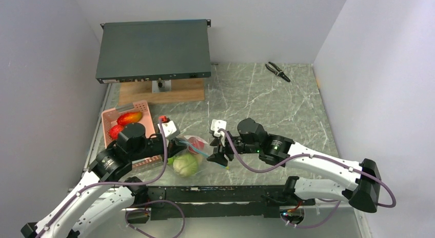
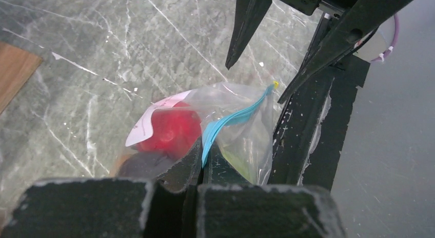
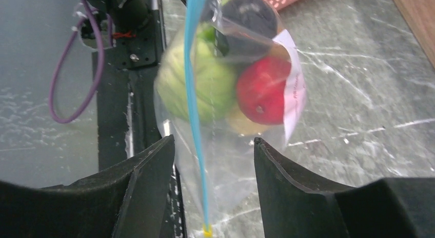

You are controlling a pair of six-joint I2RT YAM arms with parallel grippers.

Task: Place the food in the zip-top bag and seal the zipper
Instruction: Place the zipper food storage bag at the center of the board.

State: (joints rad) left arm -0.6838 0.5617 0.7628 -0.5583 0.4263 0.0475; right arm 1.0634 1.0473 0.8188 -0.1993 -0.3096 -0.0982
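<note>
Step in hand looks like sealing: the zip-top bag [image 3: 231, 161] hangs just above the desk [image 1: 267, 94] between the two arms, with the green food [image 3: 202, 84], red food [image 3: 261, 89] and dark purple food [image 3: 251, 15] inside, plus something yellowish under the red one. Two more pieces lie in the pink basket [image 1: 109, 120] on the far left, so loading may not be finished. The left gripper [image 2: 202, 156] is clamped tight on the bag's top edge, right at the teal zipper [image 3: 192, 68], and carries the bag's weight. The right gripper [image 3: 213, 145] has its jaws well apart, straddling the zipper strip with bag plastic between them. It holds nothing, and I cannot tell whether either finger brushes the plastic. To seal well, I'd centre the strip between the right fingers, close only on the strip and not on loose plastic or food, then press along its length while the left clamp keeps the edge taut and straight. Risk: the heavy green food sits close to the strip and could bulge the mouth open.
</note>
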